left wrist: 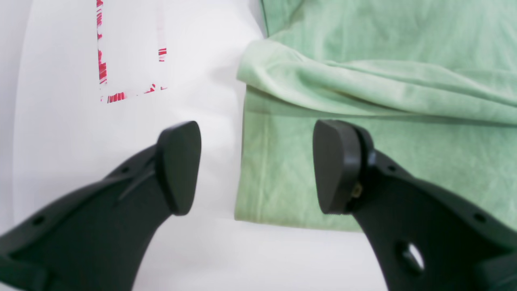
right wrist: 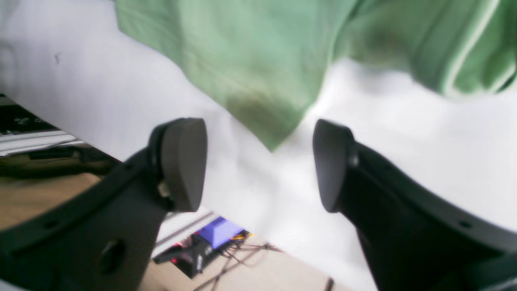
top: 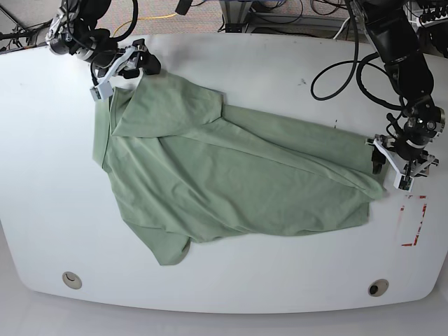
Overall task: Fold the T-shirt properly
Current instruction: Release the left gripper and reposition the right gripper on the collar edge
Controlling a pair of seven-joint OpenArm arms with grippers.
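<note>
White tabletop point(left wrist: 210, 250) fills my left wrist view, with red tape marks point(left wrist: 103, 64) at eleven o'clock. My left claw point(left wrist: 256, 167) is released, jaws wide and holding nothing; the T-shirt point(left wrist: 363, 81) lies from twelve round to three o'clock, its straight edge running between my fingertips with one pad over cloth and one over bare table.

My right wrist view is blurred: my right claw point(right wrist: 258, 165) also gapes empty, near the table's edge, and a pointed corner of the T-shirt point(right wrist: 250, 81) hangs down from twelve o'clock, ending just above the gap.

From the base view, the T-shirt point(top: 231, 182) stretches with its long axis from ten o'clock toward four. My right claw point(top: 122, 66) sits at the ten o'clock end, my left claw point(top: 395, 164) at the three o'clock end. I judge each arm nearest its own end, so both should pinch where they are.
</note>
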